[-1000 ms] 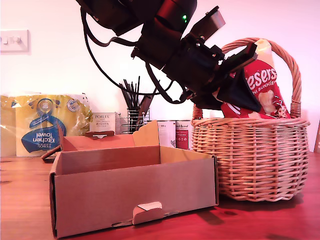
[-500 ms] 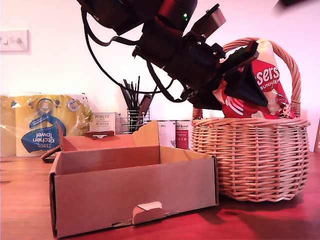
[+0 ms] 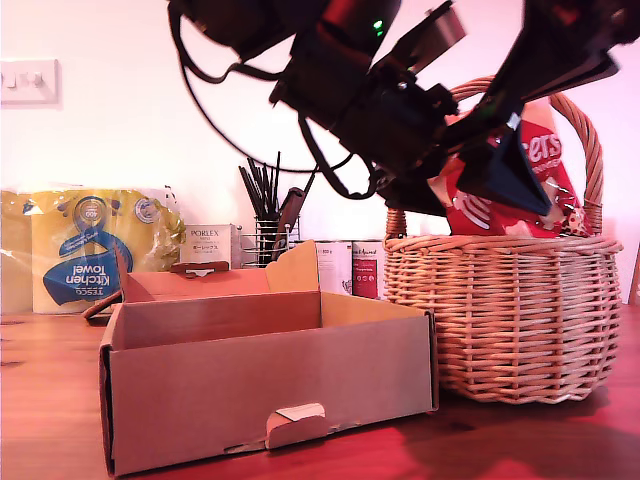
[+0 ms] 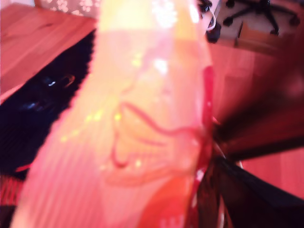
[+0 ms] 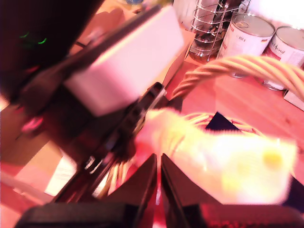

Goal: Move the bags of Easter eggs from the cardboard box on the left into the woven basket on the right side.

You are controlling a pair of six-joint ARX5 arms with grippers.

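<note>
Where the exterior view's lower left begins, the cardboard box (image 3: 270,385) stands nearest, its floor hidden by the front wall. Just beside it, at the exterior view's right, sits the woven basket (image 3: 500,315). Above the basket's rim, in the upper centre of that view, my first gripper (image 3: 480,150) is clamped on the red Maltesers bag (image 3: 535,180), which fills the first wrist view (image 4: 142,133). My second gripper (image 5: 158,183), fingers pressed together on nothing, hangs over the basket handle (image 5: 237,66) beside that bag. Against the far wall stand the kitchen towel pack (image 3: 85,250) and tins (image 3: 350,268).
</note>
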